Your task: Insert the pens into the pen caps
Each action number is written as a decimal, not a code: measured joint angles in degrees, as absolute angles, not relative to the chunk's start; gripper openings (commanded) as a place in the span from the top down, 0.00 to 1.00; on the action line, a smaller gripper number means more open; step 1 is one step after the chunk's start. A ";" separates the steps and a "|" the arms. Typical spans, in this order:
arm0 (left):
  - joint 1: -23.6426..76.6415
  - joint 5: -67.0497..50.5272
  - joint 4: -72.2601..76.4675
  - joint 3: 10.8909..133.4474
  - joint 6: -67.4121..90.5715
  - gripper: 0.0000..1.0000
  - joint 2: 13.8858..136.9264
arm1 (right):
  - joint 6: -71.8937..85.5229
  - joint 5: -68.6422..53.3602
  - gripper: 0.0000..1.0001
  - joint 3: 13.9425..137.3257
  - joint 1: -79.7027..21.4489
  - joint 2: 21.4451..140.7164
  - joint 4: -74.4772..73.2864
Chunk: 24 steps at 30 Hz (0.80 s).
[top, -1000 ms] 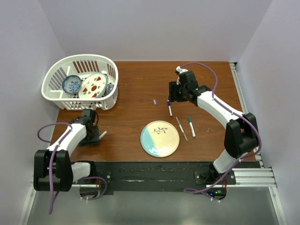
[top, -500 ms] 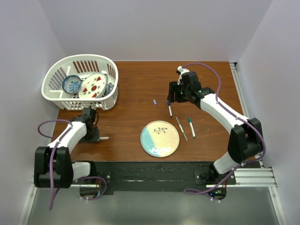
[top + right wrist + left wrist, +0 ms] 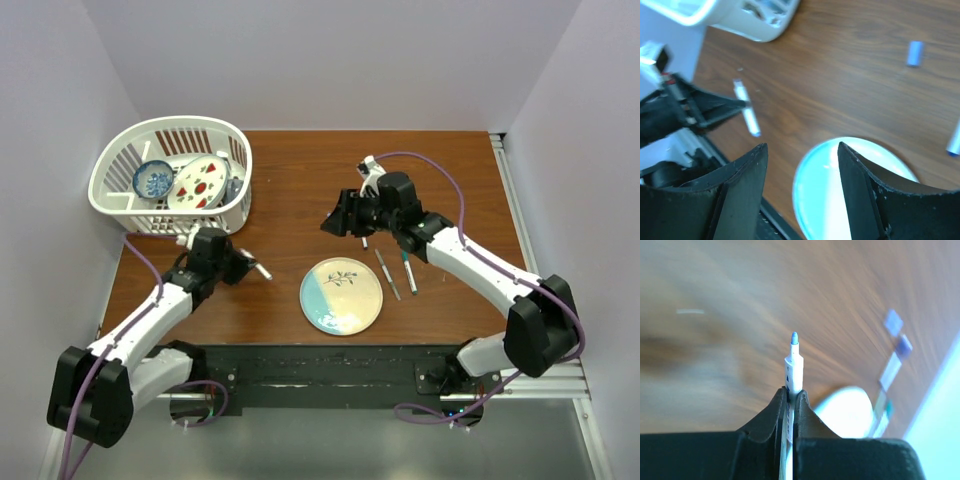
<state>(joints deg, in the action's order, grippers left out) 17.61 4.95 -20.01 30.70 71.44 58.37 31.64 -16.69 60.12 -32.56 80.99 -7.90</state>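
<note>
**Change.** A second ago my left gripper point(image 3: 246, 268) sat low at the near left of the table point(image 3: 290, 180), jaws half apart, with a pen lying at its tips. Now those jaws are pressed together on that pen point(image 3: 794, 365). The arm has lifted and swung right, toward the plate point(image 3: 341, 296). My right gripper point(image 3: 801, 147) has come left from the far right; its fingers remain spread and carry nothing.

**Meaning.** Pen pick-up looks done. The cap pick-up is not yet made: the small cap point(image 3: 914, 53) lies on the wood, off to the side of my right fingers rather than between them. Nothing is joined so far, so I judge the task early.

**Where things lie.**
- Held pen: clear of the table, nib pointing out past the fingertips.
- Grey pen point(image 3: 388, 274) and green-ended pen point(image 3: 409, 272): flat on the table, just right of the plate.

**Materials and shapes.**
- Held pen: smooth white barrel with a stepped collar narrowing to a small blue nib.
- Cap: short blue tube, lying on its side.
- Table: brown wood, streaked grain, slight sheen.
- Plate: round and glazed, half turquoise, half cream, with a sprig motif.
- My fingers: matte black, tapered.
</note>
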 measured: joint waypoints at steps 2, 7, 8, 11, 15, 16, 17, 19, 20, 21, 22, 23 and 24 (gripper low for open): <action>18.61 -1.04 -11.49 28.14 67.46 1.00 58.33 | 34.02 -17.65 0.38 59.31 -34.46 81.01 -4.69; 20.43 -17.12 9.98 21.65 61.28 1.00 58.67 | 38.28 -19.07 0.39 57.82 -38.59 82.26 1.02; 20.78 -19.68 12.73 21.41 60.38 1.00 59.13 | 38.92 -19.07 0.39 57.80 -39.27 82.91 1.85; 21.41 -26.00 20.10 21.39 58.76 1.00 60.71 | 40.12 -19.05 0.39 57.71 -41.04 84.58 3.86; 21.85 -32.01 27.38 21.39 57.63 1.00 61.67 | 40.60 -18.98 0.44 57.71 -42.09 85.45 4.58; 21.96 -32.88 28.40 21.39 57.54 1.00 61.67 | 40.60 -18.96 0.45 57.71 -42.13 85.56 4.78; 22.02 -33.98 29.74 21.39 57.41 1.00 61.67 | 40.62 -18.94 0.46 57.71 -42.11 85.67 4.82; 22.17 -35.35 31.57 21.39 57.36 1.00 61.67 | 40.82 -18.87 0.51 57.71 -42.15 86.00 4.91; 22.17 -35.99 32.42 21.37 57.36 1.00 61.67 | 40.97 -18.81 0.53 57.71 -42.24 86.15 4.97; 22.20 -36.27 32.91 21.34 57.34 1.00 61.67 | 41.23 -18.94 0.56 57.71 -42.39 86.32 5.34; 22.20 -36.56 33.30 21.17 57.39 1.00 61.69 | 41.23 -18.94 0.65 57.71 -42.59 86.35 5.67; 22.20 -36.88 33.65 20.99 57.39 1.00 61.71 | 41.39 -18.96 0.72 57.74 -42.83 86.35 5.89; 22.20 -37.23 33.82 20.95 57.36 1.00 61.71 | 41.47 -19.09 0.82 57.74 -43.05 86.37 6.15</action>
